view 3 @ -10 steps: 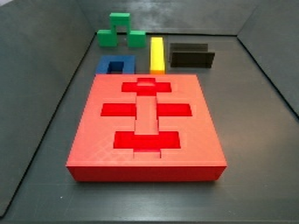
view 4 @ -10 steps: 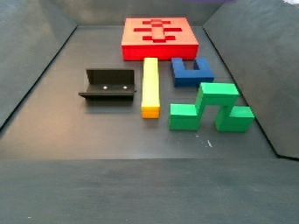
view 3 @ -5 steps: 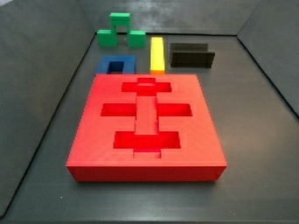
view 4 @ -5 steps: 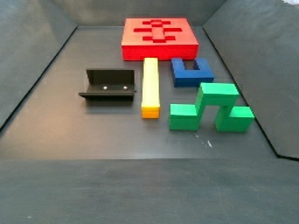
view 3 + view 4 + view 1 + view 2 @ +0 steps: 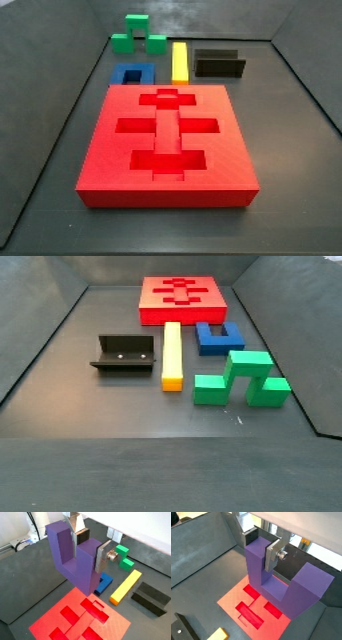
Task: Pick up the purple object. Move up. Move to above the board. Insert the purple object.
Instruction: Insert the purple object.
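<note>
In both wrist views my gripper (image 5: 89, 549) (image 5: 262, 550) is shut on one prong of the purple object (image 5: 72, 559) (image 5: 278, 582). It is a U-shaped block, held prongs up with its base downward. It hangs above the board (image 5: 73, 619) (image 5: 236, 596), a large red slab with cross- and bar-shaped recesses. A silver finger (image 5: 104, 557) (image 5: 272, 556) presses the prong's outer face. The board also shows in both side views (image 5: 167, 140) (image 5: 185, 296). Neither the gripper nor the purple object shows in the side views.
Beyond the board lie a yellow bar (image 5: 179, 60) (image 5: 171, 354), a blue U-shaped block (image 5: 131, 74) (image 5: 218, 336), a green stepped block (image 5: 138, 35) (image 5: 243, 378) and the dark fixture (image 5: 219, 63) (image 5: 123, 354). Grey walls enclose the floor.
</note>
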